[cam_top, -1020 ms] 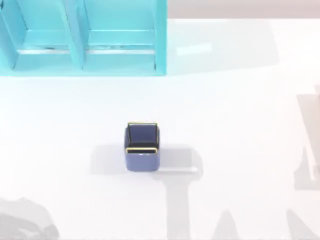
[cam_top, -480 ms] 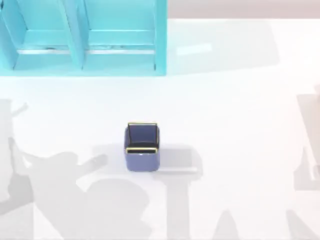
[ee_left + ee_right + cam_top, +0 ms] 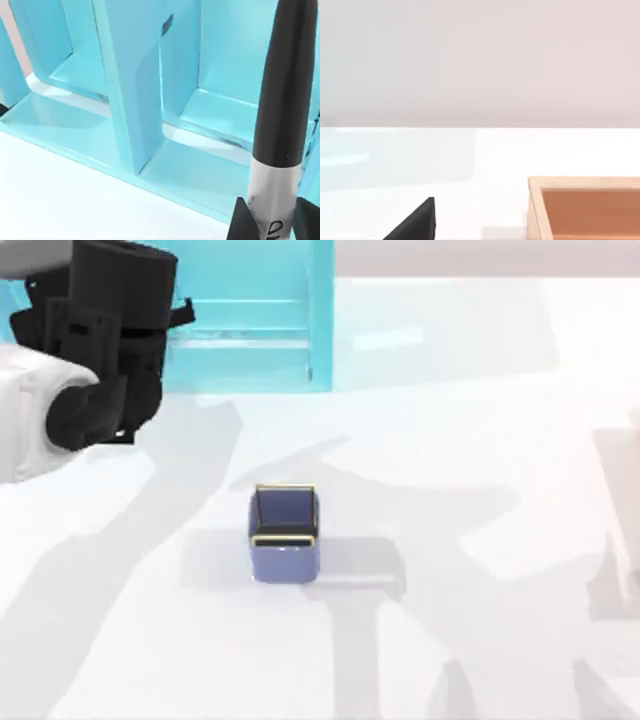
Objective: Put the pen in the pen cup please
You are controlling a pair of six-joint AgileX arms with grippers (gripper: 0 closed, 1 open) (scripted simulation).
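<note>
Since half a second ago the left arm has swung into the top view at about ten o'clock, its black-and-white bulk now covering the left part of the turquoise shelf unit (image 3: 250, 320); broad new shadows fan across the white surface (image 3: 480, 440) toward the centre. Everything else sits where it was.

From the left wrist view, the left tool (image 3: 272, 220) is clamped on the pen (image 3: 282, 100): dark matte fingers (image 3: 240, 222) press either side of its grey band, and the smooth black barrel stands up beyond them, glossy and round, in front of the shelf unit's flat turquoise panels and dividers.

At the centre of the surface stands the pen cup (image 3: 285, 535), upright, well apart from the arm: square with rounded corners, blue-purple walls, a thin gold rim and a dark inside.

One black finger (image 3: 417, 222) of the right tool pokes into the right wrist view; whether that tool is apart or together I cannot tell. Near it lies a plain tan box (image 3: 585, 207) with straight walls.
</note>
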